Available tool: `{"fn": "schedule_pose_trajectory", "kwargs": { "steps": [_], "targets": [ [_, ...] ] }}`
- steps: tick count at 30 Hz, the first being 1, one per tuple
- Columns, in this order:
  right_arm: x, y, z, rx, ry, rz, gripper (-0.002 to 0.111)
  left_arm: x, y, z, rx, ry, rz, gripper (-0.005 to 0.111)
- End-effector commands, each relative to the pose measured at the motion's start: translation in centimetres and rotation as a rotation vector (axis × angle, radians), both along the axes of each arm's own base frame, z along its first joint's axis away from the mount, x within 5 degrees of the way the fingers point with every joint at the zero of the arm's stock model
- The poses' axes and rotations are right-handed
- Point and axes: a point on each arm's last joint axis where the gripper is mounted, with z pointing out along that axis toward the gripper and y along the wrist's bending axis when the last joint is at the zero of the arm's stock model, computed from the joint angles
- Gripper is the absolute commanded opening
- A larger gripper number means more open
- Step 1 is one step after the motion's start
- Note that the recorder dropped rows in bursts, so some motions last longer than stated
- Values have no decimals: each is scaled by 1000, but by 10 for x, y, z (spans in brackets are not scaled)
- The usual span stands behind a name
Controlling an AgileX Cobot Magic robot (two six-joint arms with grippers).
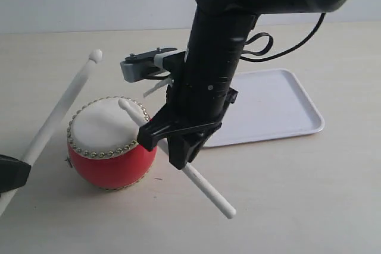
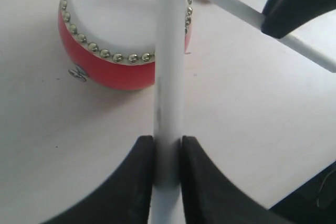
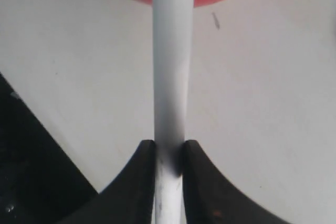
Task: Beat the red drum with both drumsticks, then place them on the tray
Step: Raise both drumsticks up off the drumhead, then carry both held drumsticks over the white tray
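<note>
The red drum (image 1: 110, 162) stands on the table with its off-white skin up. My right gripper (image 1: 166, 146) is shut on one drumstick (image 1: 208, 191), whose rounded tip lies on the skin near the drum's right edge. My left gripper (image 1: 15, 173), mostly cut off at the lower left edge, is shut on the other drumstick (image 1: 62, 102), which slants up with its tip raised beyond the drum. In the left wrist view the gripper (image 2: 168, 145) pinches the stick (image 2: 169, 51) over the drum (image 2: 115, 72). In the right wrist view the gripper (image 3: 169, 148) clamps its stick (image 3: 172, 51). The white tray (image 1: 274, 105) lies to the right, behind my right arm.
My black right arm (image 1: 220, 46) comes down over the middle of the table and hides the tray's left part. A grey clamp-like part (image 1: 143, 66) and a looped black cable (image 1: 262, 46) hang off that arm.
</note>
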Motion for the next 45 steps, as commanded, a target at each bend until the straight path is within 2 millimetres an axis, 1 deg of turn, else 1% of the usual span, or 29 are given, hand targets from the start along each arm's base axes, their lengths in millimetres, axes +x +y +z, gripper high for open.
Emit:
{"fn": "schedule_pose_trajectory", "kwargs": {
  "steps": [1,2,4,5,6,7,9,10,11,12,15,18,21,26,31,35,39,45],
  "targets": [
    [9,6,-7,-22,21,-30,0,-1,2,3,3,-7,-1,0],
    [8,8,-10,-6,39,-30,0,-1,2,3,7,-4,-1,0],
    [5,16,-25,-38,64,-2,0,-1,2,3,9,-5,-3,0],
    [3,18,-28,-53,61,18,0,-1,2,3,9,-5,-3,0],
    [1,19,-26,-68,39,47,0,-1,2,3,11,-7,-3,0],
    [0,18,-20,-60,21,56,0,-1,2,3,11,-7,-3,0],
    [-5,14,7,-18,-42,65,0,0,2,4,5,-27,-4,0],
    [-10,8,33,13,-108,73,0,2,1,5,-14,-47,-2,0],
    [-13,5,46,25,-143,75,0,2,-1,6,-32,-51,-1,0],
    [-18,-2,65,30,-205,71,0,3,-3,7,-55,-57,0,0],
    [-20,-14,86,-4,-307,-2,0,8,-7,6,-64,-68,1,0],
    [-16,-21,95,-31,-399,-70,0,15,-14,4,-84,-80,1,0],
    [-12,-26,96,-80,-440,-103,0,27,-26,2,-128,-127,-14,0],
    [-5,-34,90,-163,-526,-147,0,47,-47,3,-233,-242,-28,0],
    [2,-43,76,-250,-624,-170,0,57,-63,-3,-277,-294,-38,0],
    [5,-47,66,-269,-679,-195,0,64,-81,-6,-325,-362,-65,0],
    [7,-50,59,-286,-711,-221,0,73,-101,-9,-302,-351,-108,0],
    [8,-50,58,-284,-731,-226,0,95,-127,-11,-265,-351,-134,0]
  ]
}}
